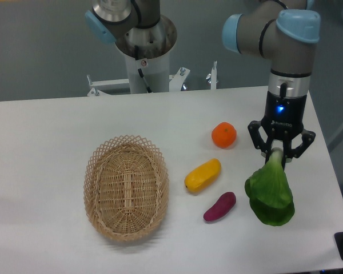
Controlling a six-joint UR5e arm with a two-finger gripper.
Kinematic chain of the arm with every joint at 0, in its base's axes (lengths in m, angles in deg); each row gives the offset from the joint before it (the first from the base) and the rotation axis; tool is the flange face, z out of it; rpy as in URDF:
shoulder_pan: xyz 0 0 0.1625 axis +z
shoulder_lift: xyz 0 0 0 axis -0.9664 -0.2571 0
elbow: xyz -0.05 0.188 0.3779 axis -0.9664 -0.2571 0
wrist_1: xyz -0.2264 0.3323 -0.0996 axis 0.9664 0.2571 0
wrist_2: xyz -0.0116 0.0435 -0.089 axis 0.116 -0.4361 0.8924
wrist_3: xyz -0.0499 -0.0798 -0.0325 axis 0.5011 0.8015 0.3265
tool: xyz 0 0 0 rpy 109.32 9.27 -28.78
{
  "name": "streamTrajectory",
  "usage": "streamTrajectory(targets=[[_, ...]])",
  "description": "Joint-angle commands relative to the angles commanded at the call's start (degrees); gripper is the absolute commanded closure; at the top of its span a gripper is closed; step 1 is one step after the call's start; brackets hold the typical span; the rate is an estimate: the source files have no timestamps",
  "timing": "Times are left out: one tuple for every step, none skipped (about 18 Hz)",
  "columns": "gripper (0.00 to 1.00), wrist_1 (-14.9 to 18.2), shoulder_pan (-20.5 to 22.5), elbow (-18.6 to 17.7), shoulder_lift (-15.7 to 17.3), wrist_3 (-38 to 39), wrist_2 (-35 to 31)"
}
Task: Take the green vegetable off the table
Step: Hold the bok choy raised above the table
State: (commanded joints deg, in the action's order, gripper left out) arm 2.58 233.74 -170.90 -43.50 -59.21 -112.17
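Note:
The green vegetable (pixel 270 194) has broad dark green leaves and a pale stalk. It hangs leaves-down at the right of the white table (pixel 46 148). My gripper (pixel 279 155) is shut on the pale stalk end and holds the vegetable upside down. The leaf tips hang clear of the tabletop. The gripper points down at a slant from the arm's wrist above it.
An orange (pixel 224 135) lies left of the gripper. A yellow oblong fruit (pixel 203 174) and a small purple eggplant piece (pixel 219 206) lie left of the vegetable. A wicker basket (pixel 126 187) sits at the centre left. The robot base (pixel 144 51) stands at the back.

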Motion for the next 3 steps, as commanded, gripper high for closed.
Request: streamTrajectory(targets=[[0.66,0.00,0.09,0.00,0.00,0.00,0.00],[0.66,0.00,0.00,0.00,0.00,0.00,0.00],[0.66,-0.09,0.00,0.00,0.00,0.00,0.00]])
